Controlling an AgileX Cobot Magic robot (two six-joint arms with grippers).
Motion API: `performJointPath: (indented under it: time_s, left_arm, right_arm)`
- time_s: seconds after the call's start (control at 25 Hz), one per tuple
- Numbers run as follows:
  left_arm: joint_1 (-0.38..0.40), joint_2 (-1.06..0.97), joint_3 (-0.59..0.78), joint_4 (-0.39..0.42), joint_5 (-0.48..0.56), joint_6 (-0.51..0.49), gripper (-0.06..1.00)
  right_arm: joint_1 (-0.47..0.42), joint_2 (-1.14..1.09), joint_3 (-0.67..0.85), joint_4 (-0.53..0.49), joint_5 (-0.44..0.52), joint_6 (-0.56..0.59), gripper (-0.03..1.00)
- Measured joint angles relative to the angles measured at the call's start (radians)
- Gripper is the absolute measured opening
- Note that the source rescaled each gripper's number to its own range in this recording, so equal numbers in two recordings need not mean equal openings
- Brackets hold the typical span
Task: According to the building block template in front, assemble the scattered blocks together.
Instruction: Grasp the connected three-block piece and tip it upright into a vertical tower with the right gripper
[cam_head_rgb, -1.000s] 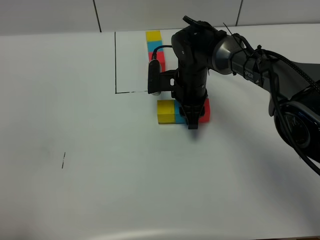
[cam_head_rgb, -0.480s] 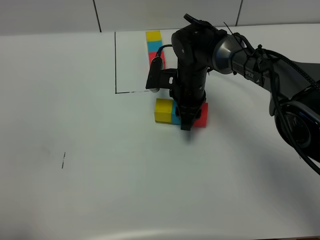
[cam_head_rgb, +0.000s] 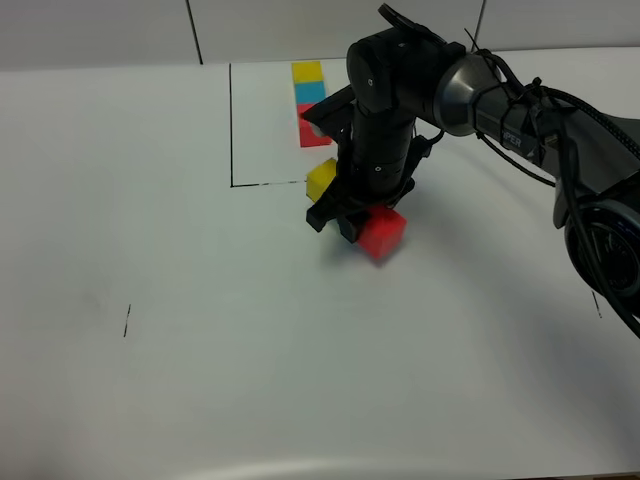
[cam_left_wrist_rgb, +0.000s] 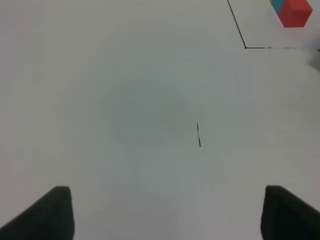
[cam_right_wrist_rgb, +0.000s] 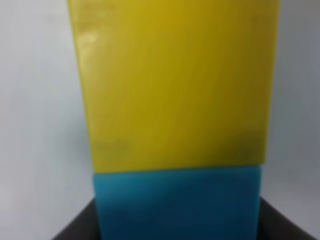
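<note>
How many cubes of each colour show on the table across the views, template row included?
Yellow cubes: 2, template yellow and loose yellow
Cyan-blue cubes: 2, template blue and loose blue, hidden by the arm in the exterior view
Red cubes: 2, template red and loose red
Total: 6

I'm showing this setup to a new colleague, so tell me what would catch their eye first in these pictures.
The black right gripper at the middle of the white table, clamped on a joined row of matte cubes: the yellow cube towards the back, the red cube towards the front. The right wrist view shows the cyan-blue cube joined to the yellow one. Behind, the small three-cube template sits inside a drawn black outline.
</note>
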Motion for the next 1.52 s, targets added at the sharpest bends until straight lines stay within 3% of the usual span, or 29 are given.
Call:
performJointPath:
  time_s: [0.28, 0.56, 0.88, 1.52]
  left_arm:
    - [0.0, 0.0, 0.0, 0.0, 0.0, 0.0, 0.63]
    - [0.0, 0.0, 0.0, 0.0, 0.0, 0.0, 0.63]
    - [0.0, 0.0, 0.0, 0.0, 0.0, 0.0, 0.63]
    - [0.0, 0.0, 0.0, 0.0, 0.0, 0.0, 0.63]
  right_arm:
    - [0.0, 0.0, 0.0, 0.002, 0.025, 0.386, 0.0]
    - [0.002, 0.003, 0.0, -0.016, 0.036, 0.562, 0.0]
    - [0.037, 0.007, 0.001, -0.08, 0.019, 0.66, 0.0]
    - [0.057, 0.052, 0.001, -0.019, 0.016, 0.622, 0.0]
